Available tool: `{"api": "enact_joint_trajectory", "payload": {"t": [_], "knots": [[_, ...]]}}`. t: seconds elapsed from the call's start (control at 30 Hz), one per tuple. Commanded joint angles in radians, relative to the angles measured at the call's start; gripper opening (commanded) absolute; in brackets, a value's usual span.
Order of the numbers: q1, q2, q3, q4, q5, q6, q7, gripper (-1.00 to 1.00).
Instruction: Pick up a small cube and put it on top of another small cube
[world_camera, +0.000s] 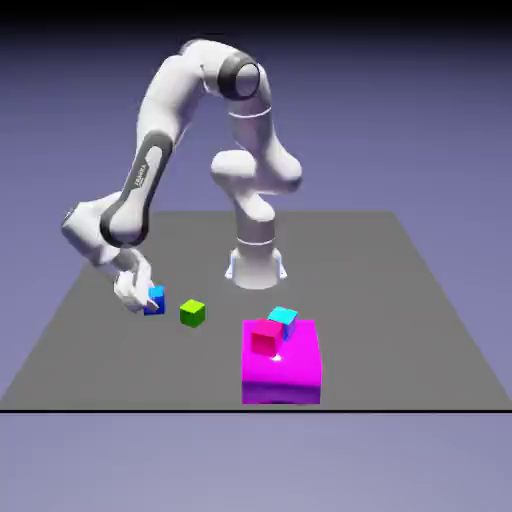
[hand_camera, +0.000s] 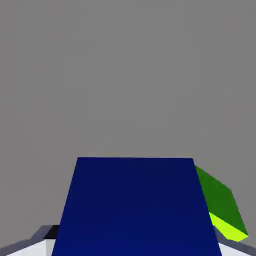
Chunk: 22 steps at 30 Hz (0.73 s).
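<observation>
Magenta block (world_camera: 282, 365): nearest the exterior camera, with a red cube (world_camera: 266, 338) and a cyan cube (world_camera: 284, 319) on top; neither is part of this job

Green cube (world_camera: 193, 313): on the table (world_camera: 420, 330) just beside the gripper, on the exterior view's right; in the hand view its corner (hand_camera: 220, 207) peeks out behind the blue one

Blue cube (world_camera: 155, 300): is between the fingers; it fills the lower middle of the hand view (hand_camera: 135, 207), squarely centred

Gripper (world_camera: 143, 298): at the blue cube, jaws on either side of it; whether they already press its faces or stand a little off cannot be told, since the cube hides the fingertips

Step in hand: the grasp or the lift, which of the two cannot be told, with the carry to the green cube to follow

Doing it well: close evenly on opposite faces, raise straight up until clear of the green cube's top, cross over, square the edges, lower gently, release only once it rests flat

Robot base (world_camera: 256, 262): farthest back, well apart from the cubes
</observation>
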Motion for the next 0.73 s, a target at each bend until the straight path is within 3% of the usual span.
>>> {"api": "enact_joint_trajectory", "payload": {"t": [0.0, 0.4, 0.6, 0.63, 0.7], "knots": [[0.024, -0.005, 0.036, 0.024, -0.033, -0.026, -0.003, -1.0], [0.296, -0.065, 0.457, 0.302, -0.382, -0.32, -0.052, -1.0], [0.301, -0.044, 0.46, 0.15, -0.377, -0.148, -0.057, -1.0], [0.301, -0.044, 0.46, 0.15, -0.377, -0.148, -0.057, 1.0], [0.3, -0.049, 0.459, 0.186, -0.378, -0.189, -0.056, 1.0]]}}
